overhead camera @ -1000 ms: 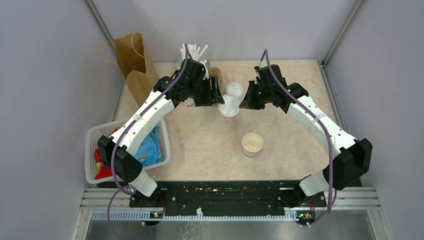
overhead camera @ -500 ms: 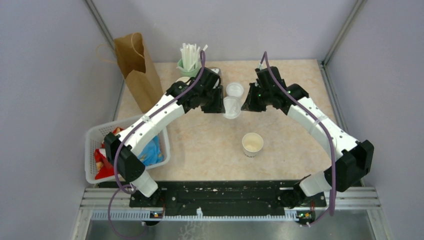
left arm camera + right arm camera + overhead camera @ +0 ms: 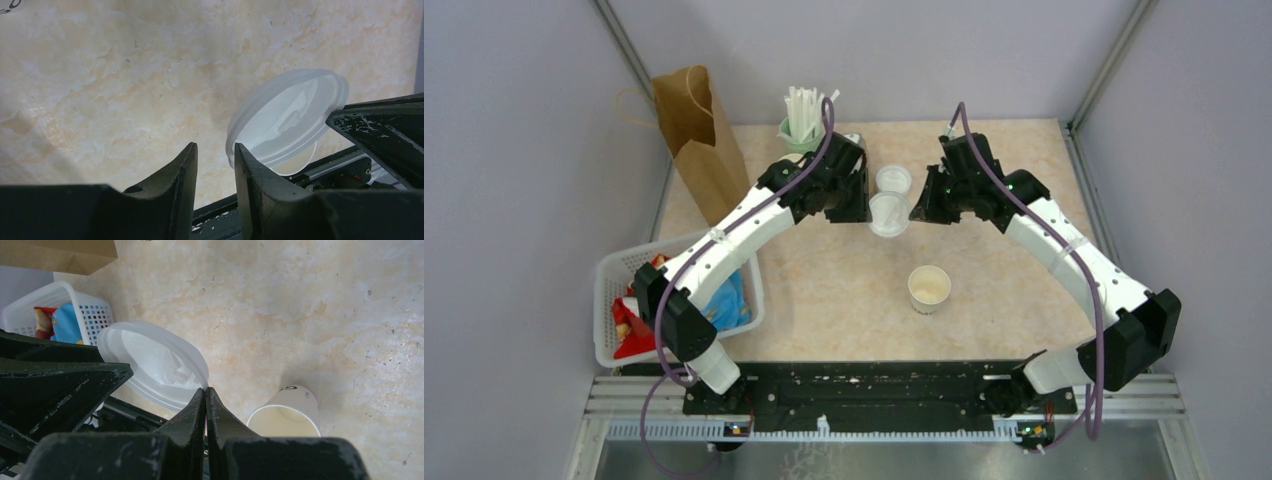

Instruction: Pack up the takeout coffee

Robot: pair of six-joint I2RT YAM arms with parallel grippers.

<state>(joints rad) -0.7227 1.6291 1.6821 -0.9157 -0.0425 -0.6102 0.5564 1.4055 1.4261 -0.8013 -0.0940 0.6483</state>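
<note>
Lidding step: pinching lid by rim in right pincer, with left pincer narrow, empty. Next: close left pincer on lid, let go with right.

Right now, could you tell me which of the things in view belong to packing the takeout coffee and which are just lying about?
For the job: open paper cup; white lid, pinched by the right gripper; brown paper bag, probably what it gets packed in.
Lying about: second lid on the table; straws; white basket of snacks.
</note>
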